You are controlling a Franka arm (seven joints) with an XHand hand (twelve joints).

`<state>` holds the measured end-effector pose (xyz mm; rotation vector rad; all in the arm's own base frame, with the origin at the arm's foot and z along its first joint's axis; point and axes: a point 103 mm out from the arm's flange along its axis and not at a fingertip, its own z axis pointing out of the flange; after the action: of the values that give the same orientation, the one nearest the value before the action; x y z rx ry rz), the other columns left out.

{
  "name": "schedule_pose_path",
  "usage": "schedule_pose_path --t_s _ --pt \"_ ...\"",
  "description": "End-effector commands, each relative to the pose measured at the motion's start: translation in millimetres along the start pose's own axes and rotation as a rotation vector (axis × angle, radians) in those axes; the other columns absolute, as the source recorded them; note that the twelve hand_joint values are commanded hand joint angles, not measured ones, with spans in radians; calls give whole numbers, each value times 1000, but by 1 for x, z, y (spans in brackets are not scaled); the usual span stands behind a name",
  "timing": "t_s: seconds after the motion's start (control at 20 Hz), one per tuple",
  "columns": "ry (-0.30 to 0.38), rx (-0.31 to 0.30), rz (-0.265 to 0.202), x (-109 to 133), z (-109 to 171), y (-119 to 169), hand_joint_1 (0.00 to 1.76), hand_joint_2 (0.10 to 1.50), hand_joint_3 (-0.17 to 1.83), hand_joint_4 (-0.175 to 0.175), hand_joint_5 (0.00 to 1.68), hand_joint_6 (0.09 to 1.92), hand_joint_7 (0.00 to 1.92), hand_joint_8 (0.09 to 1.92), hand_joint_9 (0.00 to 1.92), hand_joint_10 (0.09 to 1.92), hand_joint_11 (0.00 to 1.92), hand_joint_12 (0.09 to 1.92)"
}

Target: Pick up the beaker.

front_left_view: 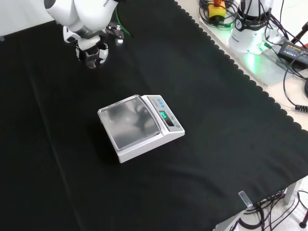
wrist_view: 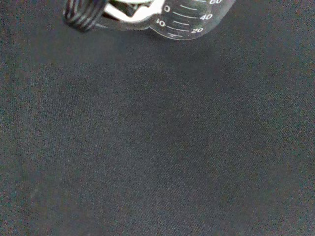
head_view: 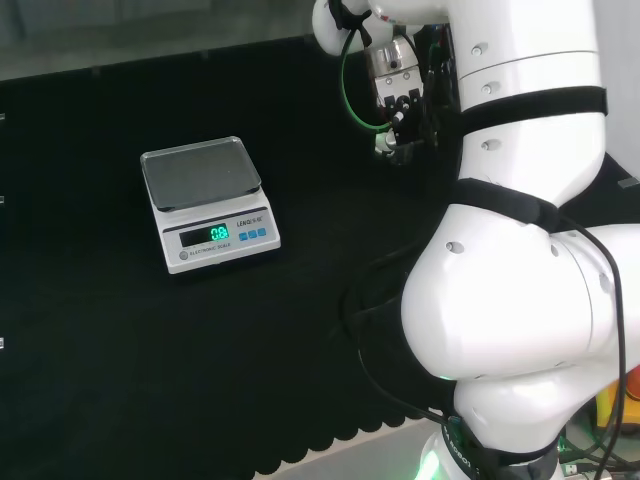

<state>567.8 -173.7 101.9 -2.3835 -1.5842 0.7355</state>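
A clear beaker (wrist_view: 197,22) with white graduation marks sits close against the hand in the wrist view, with black cloth under it. A black ribbed finger (wrist_view: 83,14) curls beside the beaker's wall. In the head view the black and white hand (head_view: 402,105) hangs under the wrist, at the far side of the bench beside the arm's white links. In the front view the hand (front_left_view: 92,52) is at the top left, a little above the cloth. The glass itself is hard to make out in the head and front views.
A white digital scale (head_view: 208,203) with a grey pan and a lit green display stands mid-cloth (front_left_view: 139,126), well apart from the hand. Cables and the arm's base (front_left_view: 248,29) lie beyond the cloth's scalloped edge.
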Motion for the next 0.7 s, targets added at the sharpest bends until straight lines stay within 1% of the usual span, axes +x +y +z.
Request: schedule_pose_path --t_s 0.05,0.15,0.35,0.5,0.6,0.7 --pt "-1 -8 -5 3 -13 -8 1114 767 566 -110 874 276 897 467 1223 150 1270 796" --pt "-12 2 -15 6 -18 -10 1117 767 568 -115 874 290 903 467 1240 137 1291 779" --pt "-4 38 -25 10 -28 -16 1122 764 572 -124 870 304 909 469 1260 124 1320 760" --pt "35 53 -27 12 -38 -23 1124 763 578 -132 867 315 912 471 1276 111 1346 741" --pt "32 50 -31 17 -45 -29 1125 761 581 -138 865 322 914 474 1287 102 1361 726" --pt "52 58 -38 21 -52 -36 1124 759 584 -144 862 330 915 477 1295 92 1373 710"
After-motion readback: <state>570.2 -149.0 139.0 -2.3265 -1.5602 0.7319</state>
